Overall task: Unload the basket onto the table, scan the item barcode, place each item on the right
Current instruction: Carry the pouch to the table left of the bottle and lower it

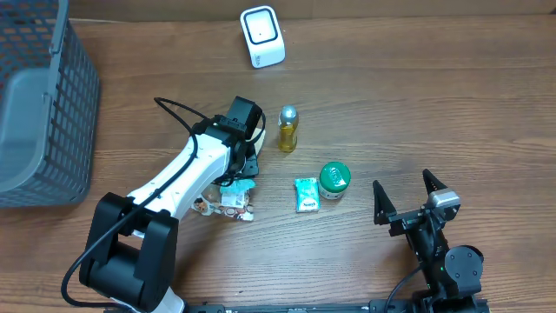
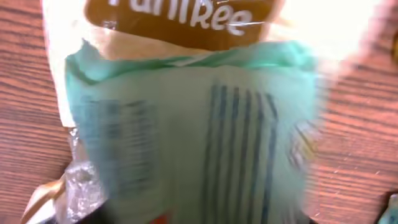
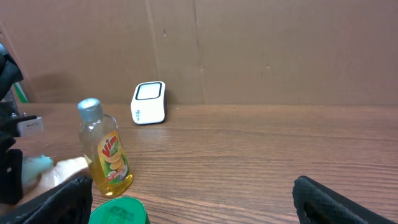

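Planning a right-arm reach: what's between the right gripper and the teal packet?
The green-lidded tub. It stands close beside the teal packet, on the side facing the right gripper; the rest is bare wood. Overhead view shows it.

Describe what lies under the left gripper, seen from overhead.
A crinkled teal packet is at the left gripper's fingers, on top of other packages. The gripper covers the packet's upper part from overhead.

Wooden table [image 1: 391,104], cardboard wall [image 3: 280,50]

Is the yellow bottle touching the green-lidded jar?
Apart. The overhead view shows bare table between the yellow bottle and the green-lidded jar.
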Controlling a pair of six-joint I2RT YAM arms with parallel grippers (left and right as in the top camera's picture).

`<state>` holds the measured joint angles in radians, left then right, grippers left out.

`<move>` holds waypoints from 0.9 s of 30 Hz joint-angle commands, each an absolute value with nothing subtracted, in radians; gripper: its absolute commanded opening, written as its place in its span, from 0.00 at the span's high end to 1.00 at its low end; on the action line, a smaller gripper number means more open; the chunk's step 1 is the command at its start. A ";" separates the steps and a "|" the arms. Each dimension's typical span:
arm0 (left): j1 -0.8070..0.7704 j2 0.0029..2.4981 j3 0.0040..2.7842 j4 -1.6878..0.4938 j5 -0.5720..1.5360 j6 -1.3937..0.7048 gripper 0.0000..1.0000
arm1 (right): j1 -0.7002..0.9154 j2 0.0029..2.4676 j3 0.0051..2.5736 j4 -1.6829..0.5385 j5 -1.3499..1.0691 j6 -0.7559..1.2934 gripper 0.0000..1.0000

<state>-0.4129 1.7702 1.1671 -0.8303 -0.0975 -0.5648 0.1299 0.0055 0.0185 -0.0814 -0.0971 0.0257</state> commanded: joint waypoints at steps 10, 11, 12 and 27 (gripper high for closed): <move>-0.419 1.767 1.158 -0.860 -0.147 -0.552 0.42 | 0.129 0.003 0.008 -0.077 -0.091 0.025 0.00; -0.419 1.767 1.158 -0.864 -0.150 -0.548 0.41 | 0.129 0.003 0.008 -0.077 -0.091 0.025 0.00; -0.419 1.767 1.158 -0.865 -0.154 -0.537 0.37 | 0.129 0.003 0.008 -0.077 -0.091 0.025 0.00; -0.375 1.763 1.291 -0.973 -0.084 -0.376 0.04 | 0.129 0.003 0.008 -0.077 -0.091 0.025 0.00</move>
